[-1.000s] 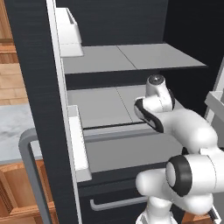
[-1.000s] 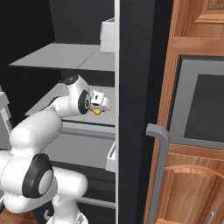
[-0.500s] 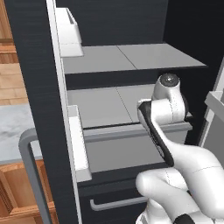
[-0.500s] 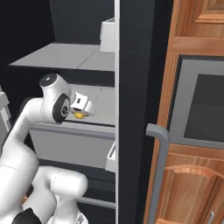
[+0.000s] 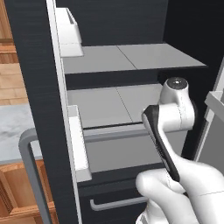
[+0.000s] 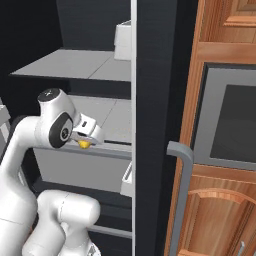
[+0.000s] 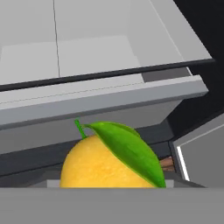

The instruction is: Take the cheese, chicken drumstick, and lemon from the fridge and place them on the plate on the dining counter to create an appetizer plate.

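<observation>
Close against the hand camera, the lemon (image 7: 105, 162) sits between the jaws of the gripper (image 6: 86, 141), which pinches it just outside the open fridge (image 6: 155, 100). The fruit looks light, firm and smooth-skinned, so a round body like this could roll or slip; the hold across its widest part seems the safest one. Its stem and green leaf (image 7: 127, 148) point up and away from the hand, and the long axis appears to run stem to base, though the lower end is hidden. Beyond it lies the front edge of a grey shelf (image 7: 100, 98), bare where visible
</observation>
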